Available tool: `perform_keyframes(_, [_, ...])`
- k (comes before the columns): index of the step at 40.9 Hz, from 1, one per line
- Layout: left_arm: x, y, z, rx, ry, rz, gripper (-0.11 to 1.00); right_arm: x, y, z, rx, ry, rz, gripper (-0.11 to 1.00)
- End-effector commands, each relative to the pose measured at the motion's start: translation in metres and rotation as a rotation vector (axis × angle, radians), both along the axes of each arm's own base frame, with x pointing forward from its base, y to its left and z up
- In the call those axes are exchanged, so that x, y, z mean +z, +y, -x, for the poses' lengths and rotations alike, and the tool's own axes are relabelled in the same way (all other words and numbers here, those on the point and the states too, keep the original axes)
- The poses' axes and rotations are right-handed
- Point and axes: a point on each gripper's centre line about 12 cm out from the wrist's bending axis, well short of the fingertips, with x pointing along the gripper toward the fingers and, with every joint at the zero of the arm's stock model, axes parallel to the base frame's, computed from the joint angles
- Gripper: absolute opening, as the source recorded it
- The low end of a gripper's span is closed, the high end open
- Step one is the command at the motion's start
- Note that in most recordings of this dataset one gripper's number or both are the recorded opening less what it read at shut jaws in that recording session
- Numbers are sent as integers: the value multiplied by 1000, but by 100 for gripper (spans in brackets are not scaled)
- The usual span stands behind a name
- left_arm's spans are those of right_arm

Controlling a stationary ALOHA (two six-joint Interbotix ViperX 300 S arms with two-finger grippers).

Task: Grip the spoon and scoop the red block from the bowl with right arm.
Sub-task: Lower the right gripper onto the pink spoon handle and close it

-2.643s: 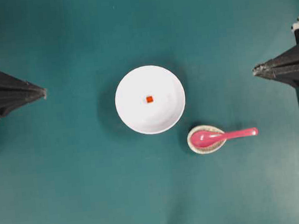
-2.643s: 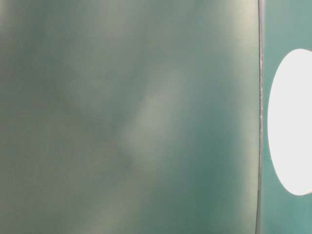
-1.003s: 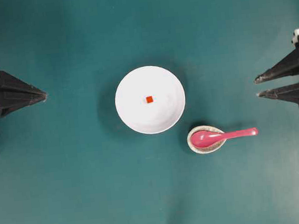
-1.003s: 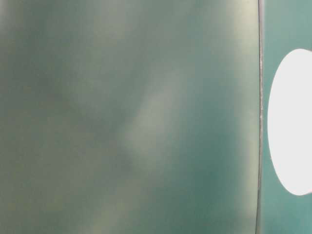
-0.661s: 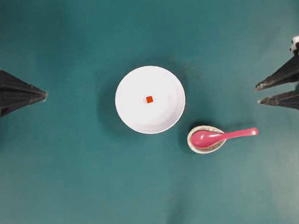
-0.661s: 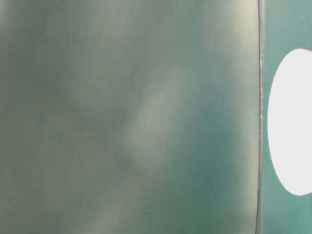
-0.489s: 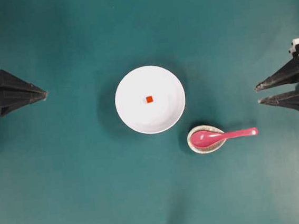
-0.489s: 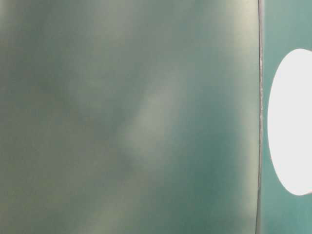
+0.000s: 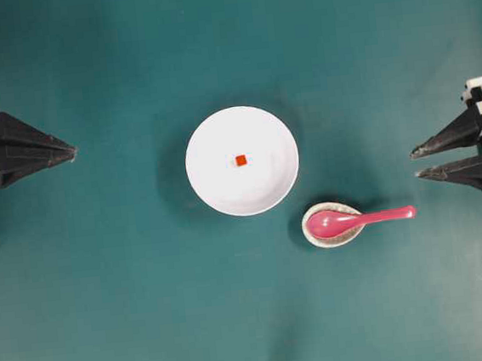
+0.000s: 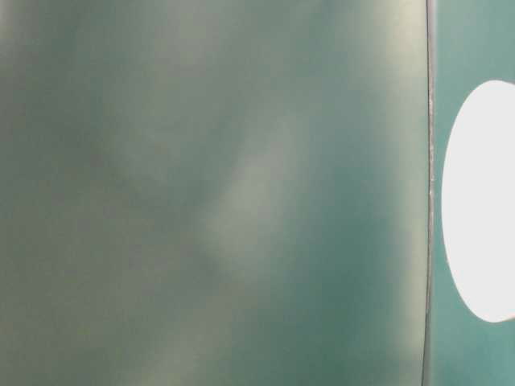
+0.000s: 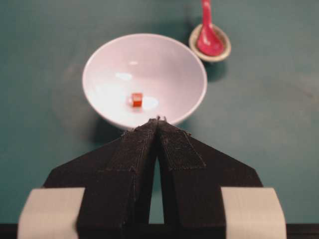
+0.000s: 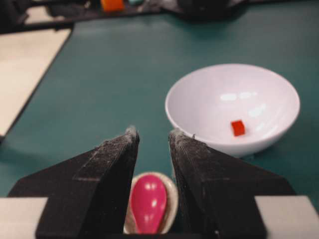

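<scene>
The white bowl (image 9: 225, 190) sits mid-table with the tiny red block (image 9: 241, 160) at its centre. The pink-red spoon (image 9: 347, 220) lies lower right of the bowl, handle pointing right. My right gripper (image 9: 416, 164) hovers open near the right edge, a little above and right of the handle's tip, touching nothing. In the right wrist view the gripper (image 12: 152, 133) frames the spoon's scoop (image 12: 148, 201), with the bowl (image 12: 209, 94) and block (image 12: 238, 127) to the right. My left gripper (image 9: 72, 151) stays shut and empty at the far left, tips (image 11: 158, 119) facing the bowl (image 11: 169, 74) and block (image 11: 136, 99).
The spoon's scoop rests in a small oval cream dish (image 9: 337, 242), seen also from the right wrist (image 12: 172, 199) and left wrist (image 11: 227, 50). The teal mat (image 9: 134, 310) covers the table. The table-level view is a blur with a white shape (image 10: 483, 201) at its right.
The right gripper opened its jaws, then drifted down the overhead view toward the spoon's handle side. Bowl, block, spoon and left gripper kept their places.
</scene>
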Motion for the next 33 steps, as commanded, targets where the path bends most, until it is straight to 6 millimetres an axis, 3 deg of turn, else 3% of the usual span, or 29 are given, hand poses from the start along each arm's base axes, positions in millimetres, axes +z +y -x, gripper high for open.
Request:
perform_keyframes(1, [11, 1, -3, 4, -26, -4, 0, -2, 1, -1, -2, -26, -11, 40])
perform_keyframes(33, [7, 1, -2, 1, 4, -13, 0, -66, 28, -11, 45, 110, -28, 40])
